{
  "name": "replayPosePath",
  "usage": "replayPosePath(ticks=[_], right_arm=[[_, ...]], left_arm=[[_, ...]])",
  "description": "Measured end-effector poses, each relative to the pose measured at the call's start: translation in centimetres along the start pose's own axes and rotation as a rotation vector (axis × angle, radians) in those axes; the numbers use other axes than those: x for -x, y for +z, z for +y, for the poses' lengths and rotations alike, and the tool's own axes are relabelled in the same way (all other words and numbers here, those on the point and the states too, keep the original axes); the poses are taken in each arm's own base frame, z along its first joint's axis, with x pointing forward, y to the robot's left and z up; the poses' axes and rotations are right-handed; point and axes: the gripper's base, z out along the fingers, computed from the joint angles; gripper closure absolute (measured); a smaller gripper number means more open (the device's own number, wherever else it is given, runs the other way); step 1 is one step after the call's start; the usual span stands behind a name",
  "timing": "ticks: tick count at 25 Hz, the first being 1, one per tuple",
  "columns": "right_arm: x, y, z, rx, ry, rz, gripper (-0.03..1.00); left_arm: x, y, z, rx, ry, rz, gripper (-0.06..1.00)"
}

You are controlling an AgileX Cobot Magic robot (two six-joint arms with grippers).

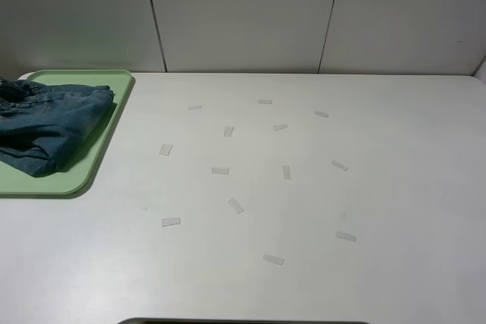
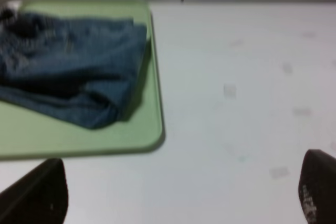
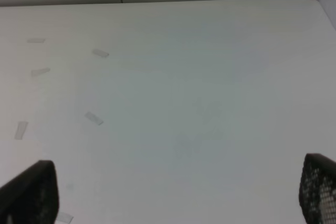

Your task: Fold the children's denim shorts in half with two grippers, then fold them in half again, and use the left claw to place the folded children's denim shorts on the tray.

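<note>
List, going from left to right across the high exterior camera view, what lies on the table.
Children's denim shorts folded on the tray → scattered pale tape strips on the bare table.

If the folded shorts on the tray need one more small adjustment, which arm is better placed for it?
Probably the left. Its wrist view looks at the denim shorts on the green tray, with its jaws open and empty. The right wrist view shows only table and tape strips.

Shorts [image 1: 45, 130]: faded blue denim cloth, matt, creased. Tray [image 1: 95, 161]: pale-green smooth plastic. Desk [image 1: 304, 210]: white, smooth, faintly sheened.
</note>
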Motion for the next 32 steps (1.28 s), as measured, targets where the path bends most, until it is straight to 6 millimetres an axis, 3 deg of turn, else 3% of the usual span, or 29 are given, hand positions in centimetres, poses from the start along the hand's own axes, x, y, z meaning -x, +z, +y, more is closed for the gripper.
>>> replayPosePath(ticks=[10,32], right_arm=[[0.0,0.0,0.0,0.0,0.0,0.0,0.27],[0.0,0.0,0.0,0.0,0.0,0.0,0.27]], left_arm=[[-3.1,3.0,0.3,0.021,0.008,0.155,0.07],[-3.1,3.0,0.4,0.031,0.016,0.154,0.07]])
